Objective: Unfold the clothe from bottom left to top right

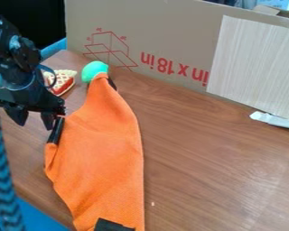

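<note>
The gripper (36, 123) hangs at the left side of the work surface, open, its two fingers apart. Right beside its right-hand finger is a black strip (58, 131) at the left corner of the orange cloth (101, 153); whether they touch I cannot tell. The cloth lies folded in a long shape, narrow at its top end and running down to the bottom edge of the view. Another black patch (114, 225) shows at its bottom end, and a small dark one near its top tip.
A green round object (95, 71) touches the cloth's top tip, with a toy pie slice (62, 81) to its left. A cardboard box (171, 49) walls the back, with a pale panel (255, 67) against it. A white piece (275, 120) lies at the right. Blue braided tubing crosses the left edge.
</note>
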Controlling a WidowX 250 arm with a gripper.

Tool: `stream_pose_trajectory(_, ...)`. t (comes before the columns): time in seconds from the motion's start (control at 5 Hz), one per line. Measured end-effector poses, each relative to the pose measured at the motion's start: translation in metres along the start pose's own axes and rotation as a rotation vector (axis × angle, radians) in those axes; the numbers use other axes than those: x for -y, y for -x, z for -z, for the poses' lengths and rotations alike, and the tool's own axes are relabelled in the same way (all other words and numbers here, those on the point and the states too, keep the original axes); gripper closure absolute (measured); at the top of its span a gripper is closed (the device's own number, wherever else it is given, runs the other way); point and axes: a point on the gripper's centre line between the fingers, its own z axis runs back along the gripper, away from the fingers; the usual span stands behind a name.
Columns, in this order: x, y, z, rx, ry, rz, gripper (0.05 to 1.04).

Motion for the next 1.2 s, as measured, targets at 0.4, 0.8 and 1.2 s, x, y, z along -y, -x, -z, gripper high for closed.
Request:
stream_pose_trajectory(0.4, 0.003, 0.001, -0.001, -0.015, 0.042, -0.003, 0.853)
stream_pose_trajectory(0.8, 0.006, -0.005, -0.016, -0.02, 0.112, 0.008, 0.311)
stream_pose_trajectory(1.2, 0.013, -0.005, -0.009, -0.023, 0.067, 0.03, 0.084)
